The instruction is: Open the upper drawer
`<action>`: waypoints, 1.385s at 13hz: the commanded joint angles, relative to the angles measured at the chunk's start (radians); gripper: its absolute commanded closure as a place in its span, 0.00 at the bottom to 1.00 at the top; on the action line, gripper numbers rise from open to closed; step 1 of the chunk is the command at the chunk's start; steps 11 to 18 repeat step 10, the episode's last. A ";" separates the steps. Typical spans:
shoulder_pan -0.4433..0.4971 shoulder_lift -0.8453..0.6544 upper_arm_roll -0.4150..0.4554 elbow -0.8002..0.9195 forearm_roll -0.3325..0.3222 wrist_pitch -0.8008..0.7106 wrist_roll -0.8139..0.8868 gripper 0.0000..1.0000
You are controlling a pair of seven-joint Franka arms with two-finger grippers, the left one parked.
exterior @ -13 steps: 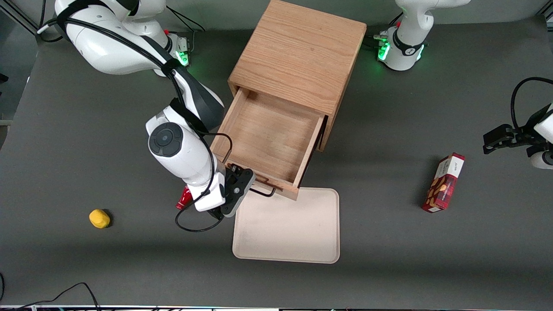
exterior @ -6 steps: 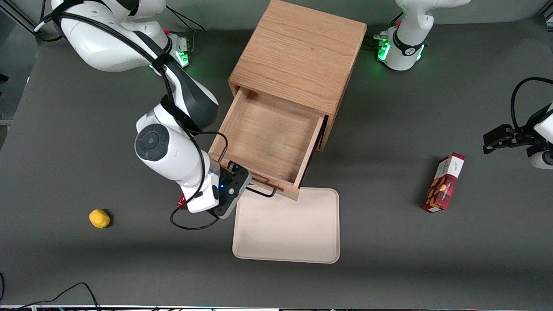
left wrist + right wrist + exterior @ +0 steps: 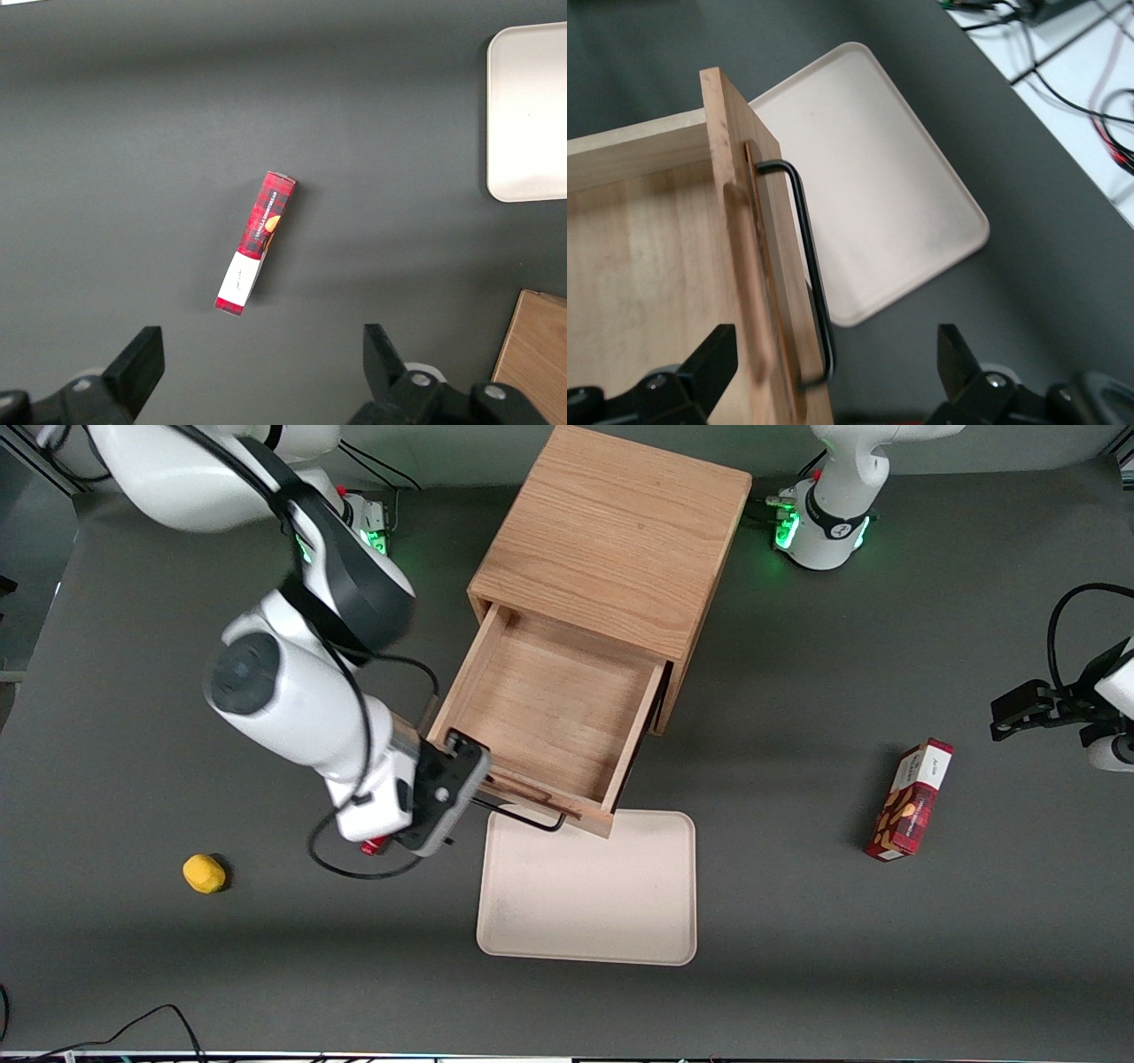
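The oak cabinet (image 3: 611,540) stands at the table's middle. Its upper drawer (image 3: 549,708) is pulled far out toward the front camera, and its plain wood tray is bare. The drawer's thin black wire handle (image 3: 523,819) sticks out over the beige tray's edge. The lower drawer is hidden beneath it. My right gripper (image 3: 447,784) hangs above the drawer front's corner at the working arm's end. In the right wrist view the gripper (image 3: 833,359) is open, its fingers (image 3: 709,359) wide apart above the handle (image 3: 811,266) and drawer front (image 3: 740,266), holding nothing.
A beige tray (image 3: 589,886) lies in front of the drawer and also shows in the right wrist view (image 3: 877,186). A yellow object (image 3: 204,872) lies toward the working arm's end. A red snack box (image 3: 911,799) lies toward the parked arm's end, also in the left wrist view (image 3: 255,243).
My right arm has risen, carrying the gripper off the handle's end. The drawer has stayed pulled out.
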 commanded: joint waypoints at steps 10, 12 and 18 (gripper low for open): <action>-0.329 -0.583 -0.137 -0.490 0.056 -0.244 0.553 0.00; -0.329 -0.583 -0.137 -0.490 0.056 -0.244 0.553 0.00; -0.329 -0.583 -0.137 -0.490 0.056 -0.244 0.553 0.00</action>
